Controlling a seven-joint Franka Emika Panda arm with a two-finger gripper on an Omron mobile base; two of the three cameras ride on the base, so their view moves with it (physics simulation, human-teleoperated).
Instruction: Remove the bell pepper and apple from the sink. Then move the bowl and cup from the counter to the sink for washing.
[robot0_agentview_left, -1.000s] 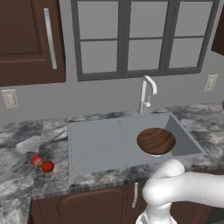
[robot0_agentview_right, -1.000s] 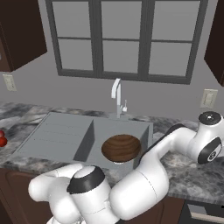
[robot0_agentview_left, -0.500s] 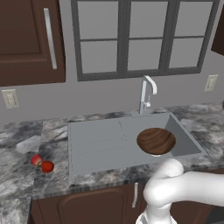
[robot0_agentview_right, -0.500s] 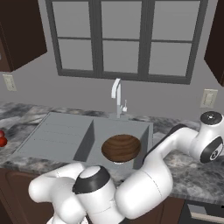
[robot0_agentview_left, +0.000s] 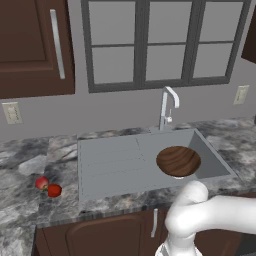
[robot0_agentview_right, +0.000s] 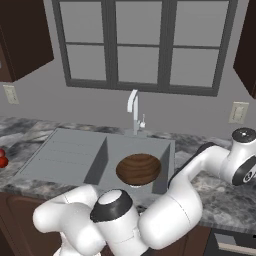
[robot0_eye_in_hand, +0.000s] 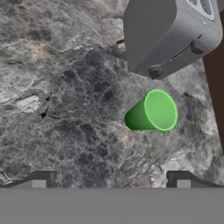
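In the hand view the green cup (robot0_eye_in_hand: 153, 113) stands on the dark marbled counter (robot0_eye_in_hand: 65, 96), a short way beyond my gripper (robot0_eye_in_hand: 111, 181) and a little right of its centre line. The gripper is open, its fingertips (robot0_eye_in_hand: 41, 179) far apart with nothing between them. The brown wooden bowl (robot0_agentview_left: 178, 161) lies in the right basin of the grey sink (robot0_agentview_left: 110, 160). On the counter left of the sink, the pinkish apple (robot0_agentview_left: 42, 183) and the bright red bell pepper (robot0_agentview_left: 54, 190) sit side by side. My arm reaches out to the right over the counter (robot0_agentview_right: 225, 200).
A grey box-shaped appliance (robot0_eye_in_hand: 170, 35) stands on the counter just beyond the cup. A brown panel (robot0_eye_in_hand: 216, 78) runs along the right edge of the hand view. The chrome faucet (robot0_agentview_left: 167, 105) rises behind the sink, under the window.
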